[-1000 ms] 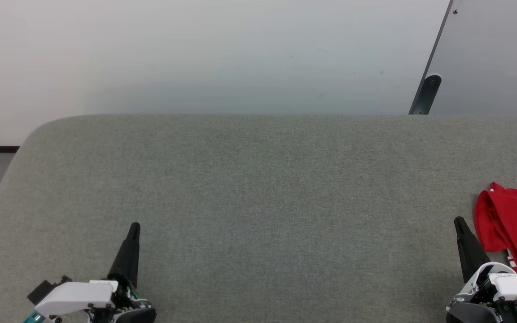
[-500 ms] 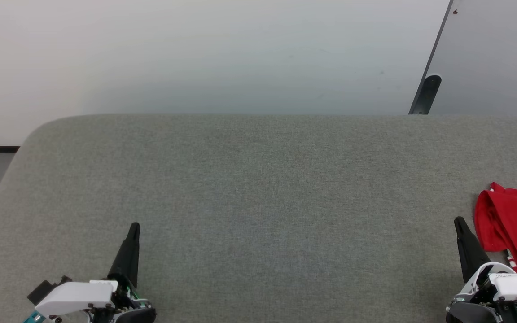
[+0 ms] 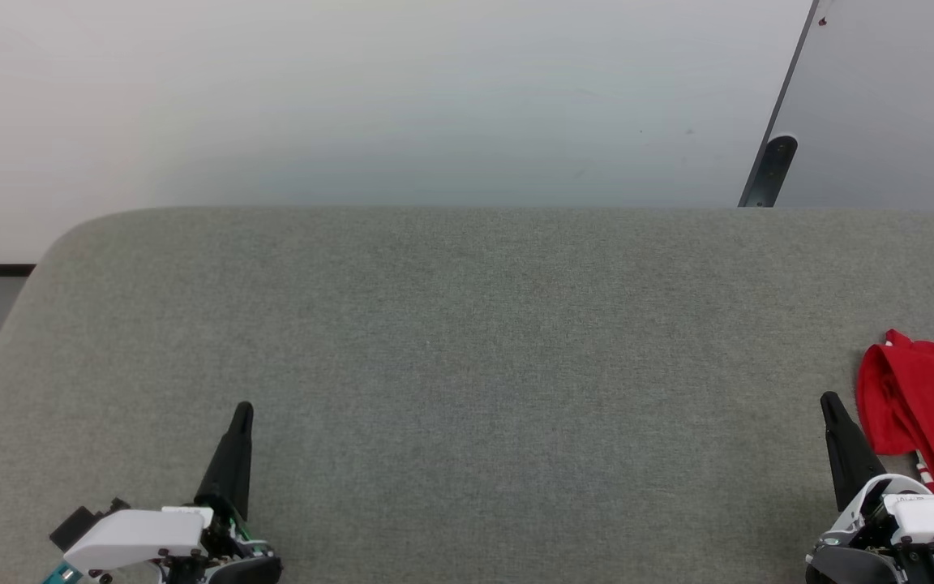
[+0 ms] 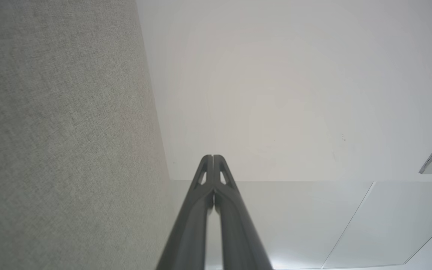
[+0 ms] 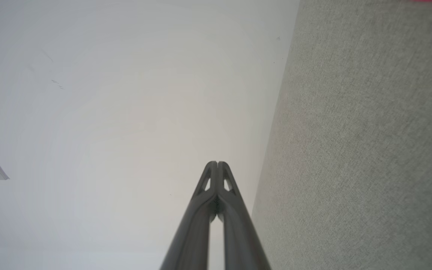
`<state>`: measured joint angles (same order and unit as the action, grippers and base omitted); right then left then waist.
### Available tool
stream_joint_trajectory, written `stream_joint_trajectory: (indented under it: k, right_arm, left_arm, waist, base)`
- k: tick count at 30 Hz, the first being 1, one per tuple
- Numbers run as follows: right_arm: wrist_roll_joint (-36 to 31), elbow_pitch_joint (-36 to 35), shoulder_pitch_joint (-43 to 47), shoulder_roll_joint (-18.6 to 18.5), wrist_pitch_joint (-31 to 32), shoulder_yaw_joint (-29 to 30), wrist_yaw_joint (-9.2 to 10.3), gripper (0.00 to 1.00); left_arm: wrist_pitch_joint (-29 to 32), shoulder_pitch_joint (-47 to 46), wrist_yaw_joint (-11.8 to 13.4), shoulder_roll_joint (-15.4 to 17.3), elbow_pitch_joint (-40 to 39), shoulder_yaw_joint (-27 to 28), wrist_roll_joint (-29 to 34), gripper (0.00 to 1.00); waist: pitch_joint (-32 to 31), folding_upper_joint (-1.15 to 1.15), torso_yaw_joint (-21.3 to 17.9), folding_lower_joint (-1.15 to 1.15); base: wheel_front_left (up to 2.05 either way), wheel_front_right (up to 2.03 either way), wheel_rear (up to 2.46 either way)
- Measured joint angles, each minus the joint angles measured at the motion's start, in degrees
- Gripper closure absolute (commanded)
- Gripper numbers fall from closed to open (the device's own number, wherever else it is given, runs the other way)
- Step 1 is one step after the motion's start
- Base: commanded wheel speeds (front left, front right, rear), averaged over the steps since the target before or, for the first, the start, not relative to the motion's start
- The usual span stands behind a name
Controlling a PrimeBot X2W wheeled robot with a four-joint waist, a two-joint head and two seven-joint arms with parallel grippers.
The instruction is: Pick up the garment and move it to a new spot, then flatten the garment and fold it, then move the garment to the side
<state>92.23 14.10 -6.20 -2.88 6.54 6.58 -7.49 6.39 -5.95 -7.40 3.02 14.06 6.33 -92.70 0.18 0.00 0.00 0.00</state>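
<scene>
The garment, a red jersey with a bit of red-and-white striped trim, lies bunched at the far right of the grey fabric surface, and the head view's edge cuts it off. Its lettering is hidden. My right gripper is shut and empty, its tip just left of the bunch and apart from it. In the right wrist view its fingers are pressed together. My left gripper rests shut at the lower left, far from the garment. The left wrist view shows it with both tips touching and nothing between them.
The grey surface has a rounded far-left corner and a straight far edge. Beyond it stands a pale wall, with a dark slanted bar and a grey panel at the upper right.
</scene>
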Motion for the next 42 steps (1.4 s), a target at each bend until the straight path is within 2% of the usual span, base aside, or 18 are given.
stream_joint_trajectory:
  k: [42]
  right_arm:
    - [0.0, 0.0, 0.0, 0.0, 0.0, 0.0, 0.00, 1.00]
  left_arm:
    - [0.1, 0.0, 0.0, -0.1, 0.0, 0.1, 0.1, 1.00]
  waist:
    - [0.0, 0.00, 0.0, 0.00]
  base:
    - [0.00, 0.00, 0.00]
